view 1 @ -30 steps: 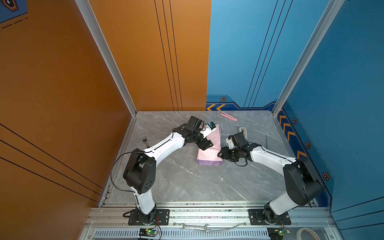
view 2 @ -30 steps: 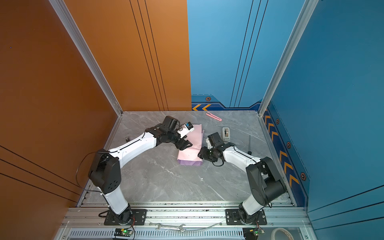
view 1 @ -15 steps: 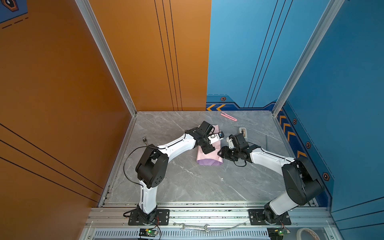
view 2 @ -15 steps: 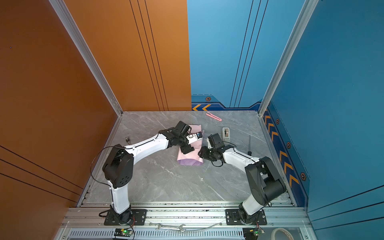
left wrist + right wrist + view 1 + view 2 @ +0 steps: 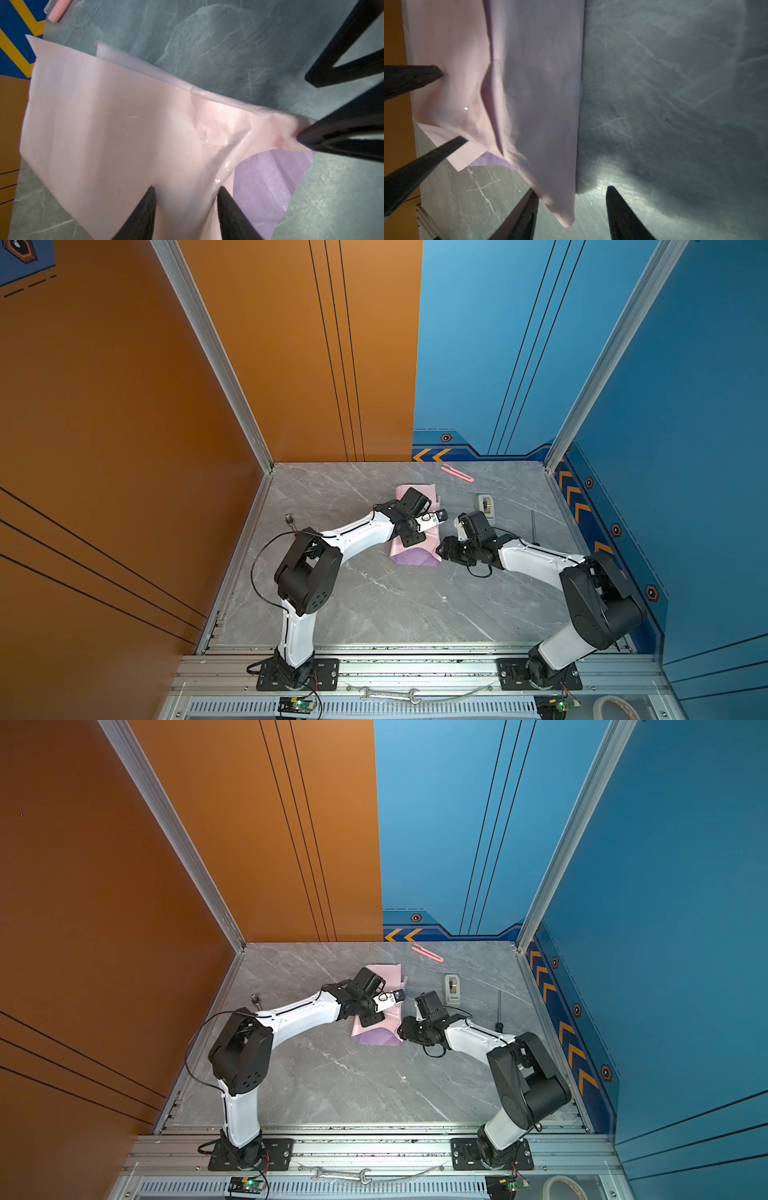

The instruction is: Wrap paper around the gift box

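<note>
The paper (image 5: 415, 558) lies folded near the counter's (image 5: 374, 605) middle. My left tool (image 5: 186, 188) is open over its pink face. At its 3 o'clock edge my right tool (image 5: 571, 189) stands open too, astride a fold.

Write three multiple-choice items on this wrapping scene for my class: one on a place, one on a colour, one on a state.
1. Where does the cutter lie?
A: near the back wall. B: on the paper. C: beside the left arm's base.
2. Which colours does the paper show?
A: green and white. B: pink and lilac. C: red only.
3. How does the left gripper stand?
A: shut on the cutter. B: out of sight. C: open, over the paper.

Answers: A, it lies at the table's far edge, apart from the paper. B, pink is folded over lilac in both wrist views. C, its jaws stand apart with pink paper showing between the tips.
</note>
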Robot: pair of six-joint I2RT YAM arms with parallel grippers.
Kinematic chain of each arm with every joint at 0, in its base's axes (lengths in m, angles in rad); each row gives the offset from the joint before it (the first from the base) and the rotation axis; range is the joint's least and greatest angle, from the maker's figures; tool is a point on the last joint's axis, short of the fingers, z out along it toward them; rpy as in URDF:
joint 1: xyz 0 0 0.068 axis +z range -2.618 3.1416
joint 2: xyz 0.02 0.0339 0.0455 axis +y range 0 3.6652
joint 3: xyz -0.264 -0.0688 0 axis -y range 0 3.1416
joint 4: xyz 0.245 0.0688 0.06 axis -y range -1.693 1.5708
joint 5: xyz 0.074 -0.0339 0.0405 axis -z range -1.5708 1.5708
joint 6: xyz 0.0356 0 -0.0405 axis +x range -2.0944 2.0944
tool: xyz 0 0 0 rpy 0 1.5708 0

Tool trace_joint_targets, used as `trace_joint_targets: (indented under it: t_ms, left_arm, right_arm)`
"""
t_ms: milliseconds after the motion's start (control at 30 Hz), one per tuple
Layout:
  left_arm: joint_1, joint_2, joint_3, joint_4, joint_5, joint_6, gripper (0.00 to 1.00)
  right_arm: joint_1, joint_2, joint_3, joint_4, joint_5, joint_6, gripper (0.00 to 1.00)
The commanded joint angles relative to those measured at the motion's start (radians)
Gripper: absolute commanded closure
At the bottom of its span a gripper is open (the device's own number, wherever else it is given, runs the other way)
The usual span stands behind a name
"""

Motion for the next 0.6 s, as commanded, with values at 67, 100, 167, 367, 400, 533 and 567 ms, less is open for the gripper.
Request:
trace_joint_targets:
  t_ms: [67,100,167,367,400,533,567]
  left_arm:
    - [-0.008,0.021,-0.04,0.023,-0.029,-0.004,0.58]
    - [-0.008,0.02,-0.045,0.027,-0.026,-0.004,0.6]
    - [-0.008,0.021,-0.054,0.034,-0.018,-0.004,0.61]
    - [-0.008,0.017,-0.063,0.047,-0.004,-0.019,0.62]
    - [-0.009,0.016,-0.064,0.049,0.002,-0.022,0.62]
    - [-0.009,0.013,-0.07,0.057,0.021,-0.027,0.62]
    - [-0.01,0.013,-0.073,0.057,0.026,-0.026,0.63]
  right_arm:
    - [-0.009,-0.11,-0.048,0.006,0.09,-0.084,0.43]
    - [-0.008,-0.121,-0.05,0.009,0.1,-0.103,0.43]
    - [-0.005,-0.128,-0.051,0.024,0.114,-0.136,0.43]
    - [0.014,-0.063,-0.023,0.122,0.113,-0.212,0.44]
    - [0.016,-0.044,-0.009,0.127,0.118,-0.225,0.44]
    - [0.021,0.021,0.031,0.151,0.146,-0.262,0.45]
    - [0.019,0.038,0.039,0.162,0.154,-0.27,0.46]
